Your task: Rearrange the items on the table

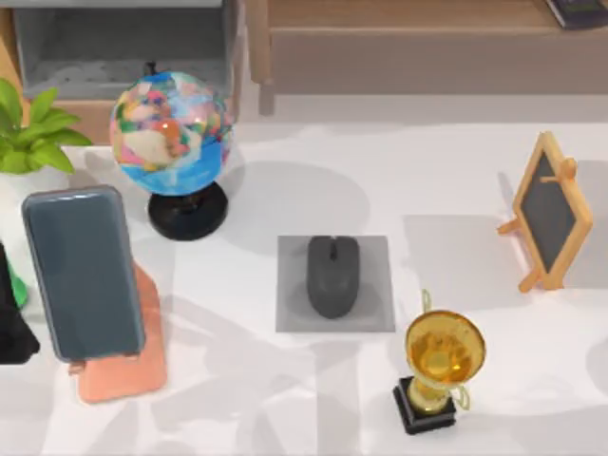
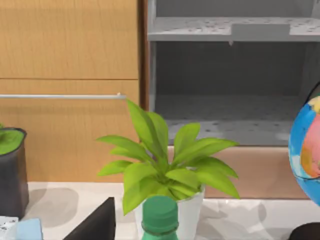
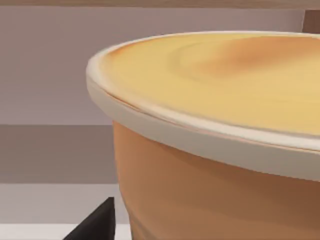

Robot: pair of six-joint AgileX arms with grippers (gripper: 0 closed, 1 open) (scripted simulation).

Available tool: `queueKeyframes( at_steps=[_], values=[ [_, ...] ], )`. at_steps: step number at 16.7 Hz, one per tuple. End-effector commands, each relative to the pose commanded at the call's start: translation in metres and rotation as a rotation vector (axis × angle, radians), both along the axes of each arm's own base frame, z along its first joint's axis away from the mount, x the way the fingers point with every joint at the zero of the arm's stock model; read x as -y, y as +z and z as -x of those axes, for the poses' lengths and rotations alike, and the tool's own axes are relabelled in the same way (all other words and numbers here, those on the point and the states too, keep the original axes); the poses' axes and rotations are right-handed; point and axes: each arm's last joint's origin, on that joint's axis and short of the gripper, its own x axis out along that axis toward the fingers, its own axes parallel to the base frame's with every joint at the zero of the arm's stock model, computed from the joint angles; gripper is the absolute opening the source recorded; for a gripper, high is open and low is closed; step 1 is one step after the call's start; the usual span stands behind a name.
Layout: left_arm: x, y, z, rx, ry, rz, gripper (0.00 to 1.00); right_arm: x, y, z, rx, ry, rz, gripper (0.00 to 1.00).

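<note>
The dark grey oval mouse [image 1: 332, 275] lies on a small grey square pad [image 1: 380, 318] at the middle of the white table [image 1: 285, 389]. The slate-grey smartphone [image 1: 83, 273] leans on a copper-coloured stand [image 1: 133, 375] at the table's left. Just left of the phone, at the left edge of the top view, is a dark part of my left arm [image 1: 11, 332]. A dark piece of my left gripper [image 2: 95, 225] shows in the left wrist view. In the right wrist view, a dark piece of my right gripper [image 3: 97, 222] sits close to a large tan pot [image 3: 210, 175].
A multicoloured globe [image 1: 171, 128] stands behind the phone, with a green potted plant [image 1: 28, 133] and a green bottle cap [image 2: 160, 215] at the far left. A gold trophy [image 1: 442, 356] stands front right of the pad. A small framed chalkboard [image 1: 549, 211] is at the right.
</note>
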Motion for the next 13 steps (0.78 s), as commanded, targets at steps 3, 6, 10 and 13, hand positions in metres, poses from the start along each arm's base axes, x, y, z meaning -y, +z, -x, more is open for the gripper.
queueKeyframes(
  at_steps=[3, 6, 10, 13],
  values=[
    [0.0000, 0.0000, 0.0000, 0.000, 0.000, 0.000, 1.00, -0.0001, 0.0000, -0.0108, 0.000, 0.000, 0.000, 1.00],
    [0.0000, 0.0000, 0.0000, 0.000, 0.000, 0.000, 1.00, -0.0001, 0.0000, -0.0109, 0.000, 0.000, 0.000, 1.00],
    [0.0000, 0.0000, 0.0000, 0.000, 0.000, 0.000, 1.00, -0.0001, 0.0000, -0.0109, 0.000, 0.000, 0.000, 0.70],
    [0.0000, 0.0000, 0.0000, 0.000, 0.000, 0.000, 1.00, -0.0001, 0.0000, -0.0109, 0.000, 0.000, 0.000, 0.47]
  ],
)
